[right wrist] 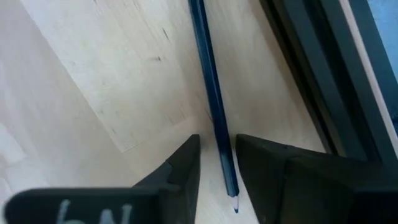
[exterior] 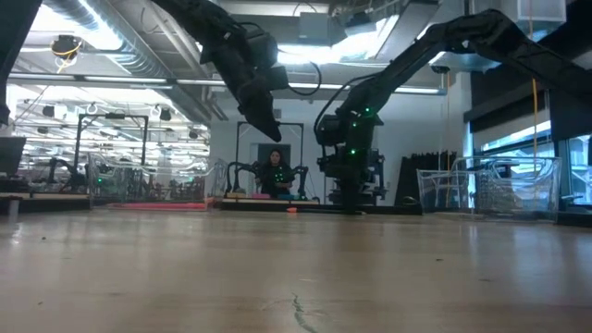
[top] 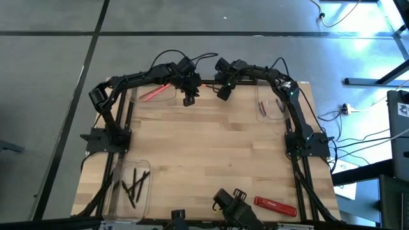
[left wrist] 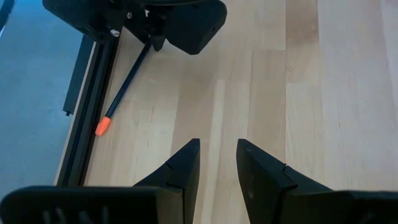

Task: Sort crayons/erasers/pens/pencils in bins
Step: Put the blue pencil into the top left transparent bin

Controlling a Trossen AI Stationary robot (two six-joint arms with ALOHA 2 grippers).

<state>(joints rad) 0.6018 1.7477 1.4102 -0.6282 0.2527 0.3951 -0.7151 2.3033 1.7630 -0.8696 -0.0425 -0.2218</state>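
**Q:** Where are the two arms over the wooden tabletop [top: 211,147]?

**A:** Both reach in to the middle of the far edge. The right gripper [right wrist: 216,163] is low over a blue pencil [right wrist: 211,99] that lies flat on the wood, just beside the dark frame rail at that edge. Its jaws straddle the pencil's pointed end with a thin gap on each side, so no grasp shows. In the left wrist view the same pencil [left wrist: 127,81] runs out from under the right arm's head, its orange eraser tip toward the rail.

**Q:** And the left gripper [left wrist: 217,163]?

**A:** It hovers close by over bare wood, jaws released, with nothing between them.

**Q:** Where do the sorted things lie?

**A:** Three clear bins sit at the corners. The bin at the far left corner [top: 167,97] holds red-pink crayons [top: 153,93]. The bin at the near left corner [top: 144,199] holds dark pencils [top: 134,185]. The bin at the far right corner [top: 263,114] holds a few thin sticks, too small to name.

**Q:** Anything else on the tabletop?

**A:** A flat red bar [top: 275,205] lies along the near edge, toward the right.
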